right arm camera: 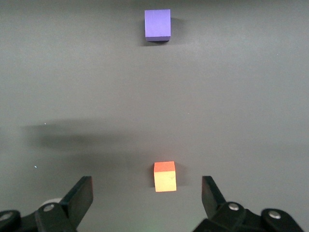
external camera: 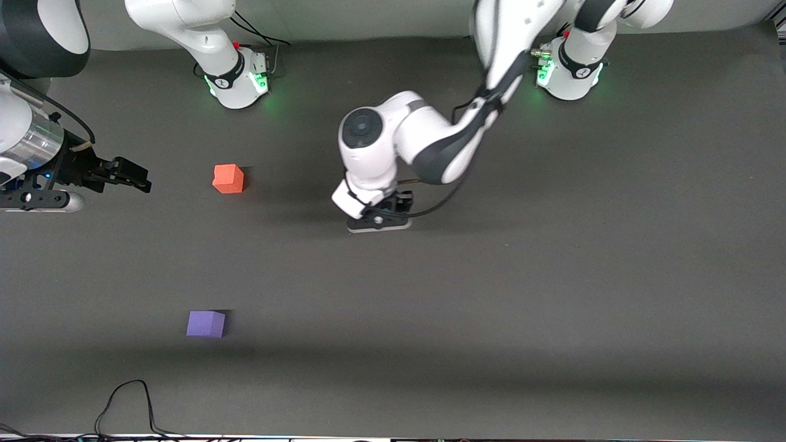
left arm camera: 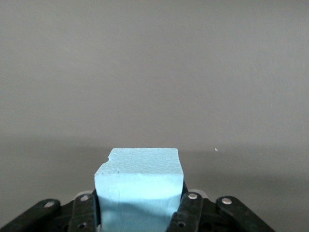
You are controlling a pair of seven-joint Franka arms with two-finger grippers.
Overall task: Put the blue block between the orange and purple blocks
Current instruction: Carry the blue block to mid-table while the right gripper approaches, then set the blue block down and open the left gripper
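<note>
The blue block (left arm camera: pixel 139 181) is a light sky-blue cube held between the fingers (left arm camera: pixel 189 208) of my left gripper (left arm camera: pixel 139 205), which is shut on it. In the front view the left gripper (external camera: pixel 379 216) points down over the middle of the table and its hand hides the block. The orange block (external camera: pixel 228 178) lies toward the right arm's end. The purple block (external camera: pixel 206 323) lies nearer to the front camera than the orange one. My right gripper (external camera: pixel 129 175) is open and empty, held up beside the orange block (right arm camera: pixel 165 176). The right wrist view also shows the purple block (right arm camera: pixel 158 24).
The table is a dark grey mat (external camera: pixel 552 276). A black cable (external camera: pixel 129 405) loops at the table's edge nearest the front camera. The arm bases (external camera: pixel 239 80) stand along the edge farthest from that camera.
</note>
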